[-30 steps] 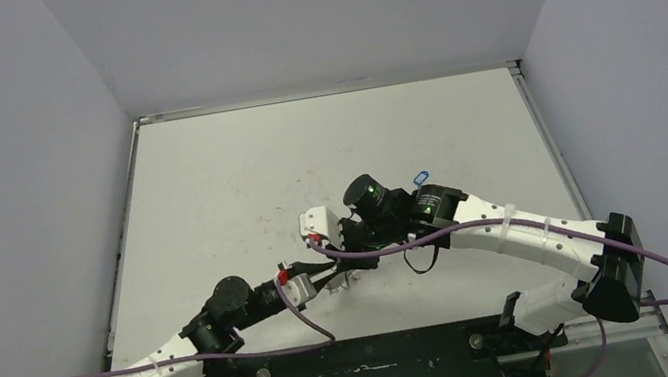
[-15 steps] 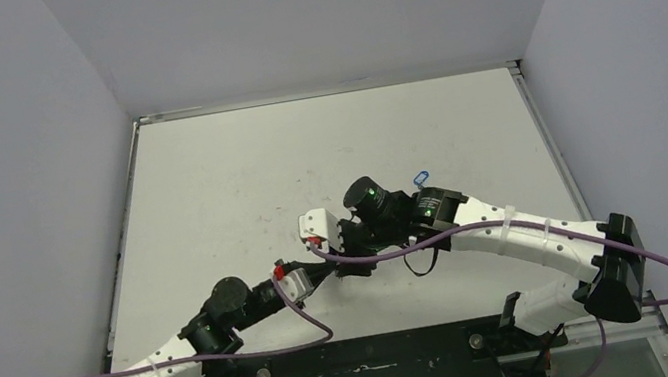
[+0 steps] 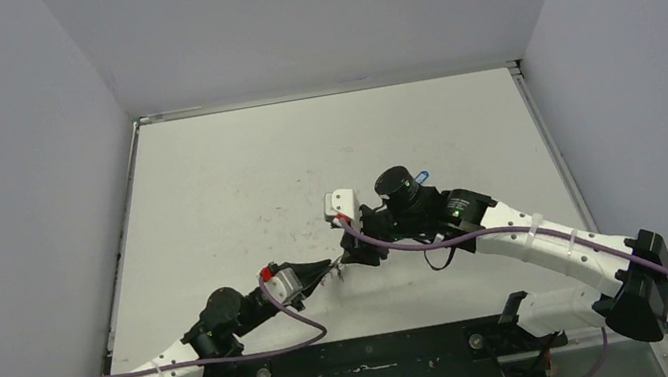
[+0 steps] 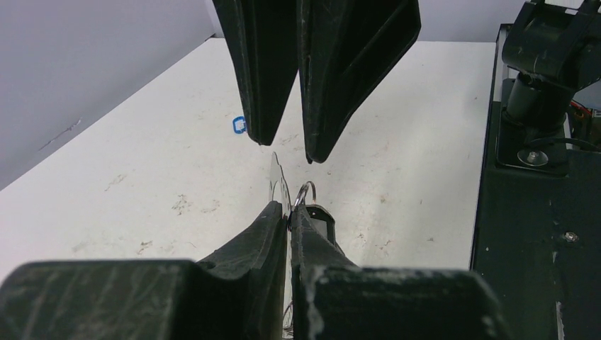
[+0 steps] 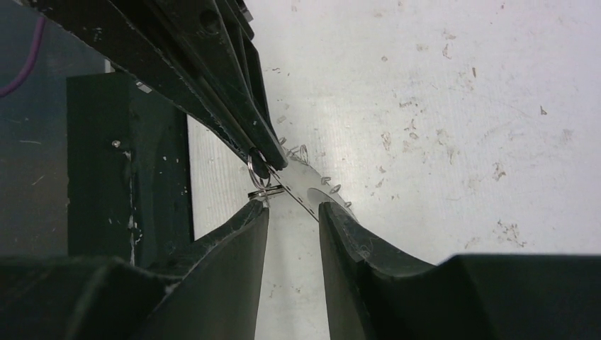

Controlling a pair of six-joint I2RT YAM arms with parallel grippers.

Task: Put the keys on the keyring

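My left gripper (image 4: 289, 209) is shut on the edge of the keyring (image 4: 277, 177), a thin pale translucent plate seen edge-on. A wire loop (image 4: 305, 193) stands at its rim, with a dark key head (image 4: 323, 219) right beside my right-hand finger. In the right wrist view the keyring (image 5: 312, 190) slants across the tips of my open right gripper (image 5: 293, 207), and a small metal ring (image 5: 264, 189) sits at its left fingertip. The blue-headed key (image 3: 422, 175) lies on the table behind the right arm. From above, the left gripper (image 3: 328, 272) and right gripper (image 3: 353, 254) meet tip to tip.
The black base plate (image 3: 389, 367) runs along the near edge, close to both grippers. The white table (image 3: 238, 183) has scuff marks and grey walls on three sides. A purple cable (image 3: 400, 249) loops over the right arm.
The right gripper has opened and its arm has swung right and back a little. The left gripper has shut on the keyring and stayed nearly in place.
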